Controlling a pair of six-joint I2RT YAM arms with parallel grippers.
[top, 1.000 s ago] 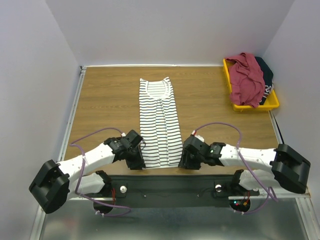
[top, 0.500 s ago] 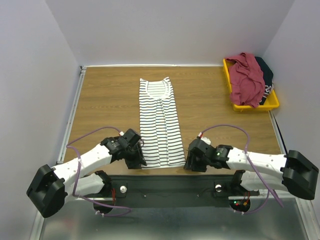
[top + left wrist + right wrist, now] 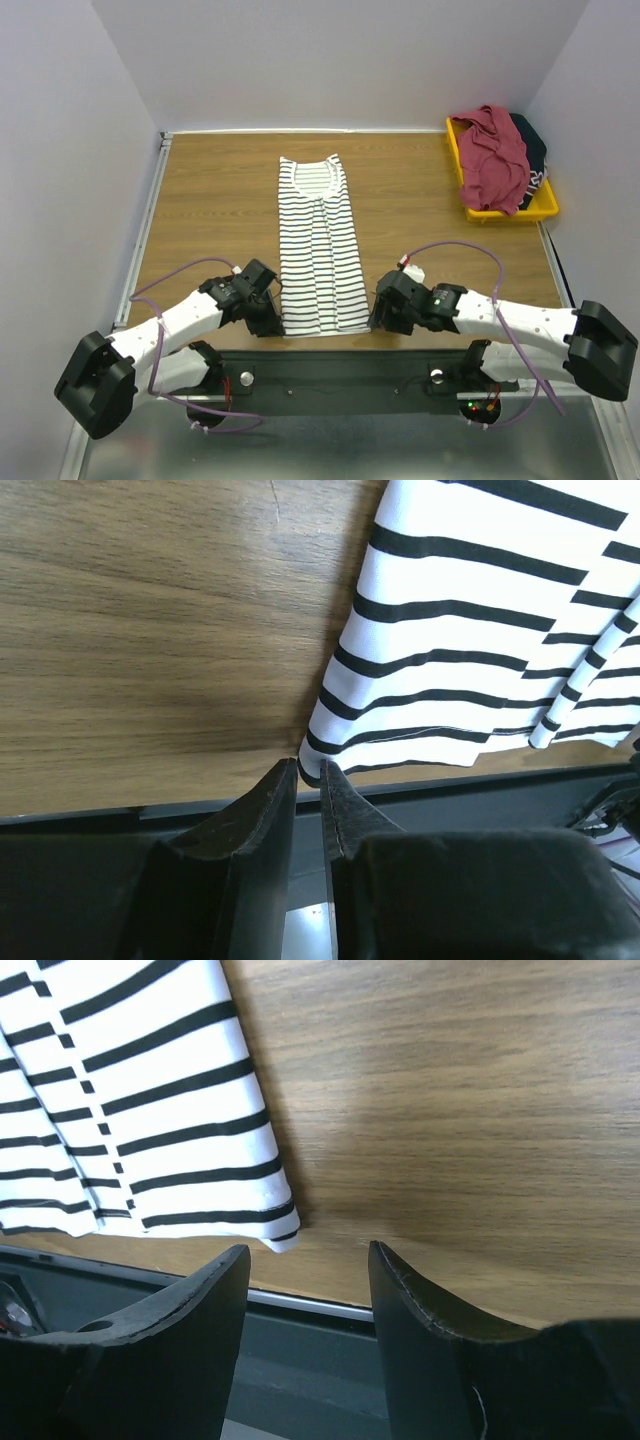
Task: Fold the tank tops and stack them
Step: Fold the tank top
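1. 3 soft sleeveless tops are in view, and only 1 is laid out: the white tank top with thin black stripes [image 3: 318, 250] lies flat in the middle of the brown wooden table [image 3: 210, 210]. Its neckline points to the top of the frame and its hem reaches the lower edge.
2. Its 2 long sides look turned inward and meet along a centre line, so it reads as a narrow strip. I judge the lengthwise fold done and the crosswise fold not yet made.
3. At the lower left corner of the hem, the left gripper [image 3: 308, 770] has its fingers drawn nearly together, with only a thin slit between them. The tips touch the cloth corner [image 3: 480, 630]. I cannot tell whether any cloth is pinched.
4. At the lower right corner, the right gripper [image 3: 308, 1250] has its fingers spread wide and holds nothing. The hem corner [image 3: 150, 1090] lies just beside its left finger, apart from it.
5. In the upper right of the overhead view, the maroon-red tank top [image 3: 495, 155] and the dark navy tank top [image 3: 533, 150] lie crumpled in the yellow plastic bin [image 3: 505, 213].
6. By my estimate roughly 1 half of 1 garment is folded. 2 tops are untouched and no stack exists.
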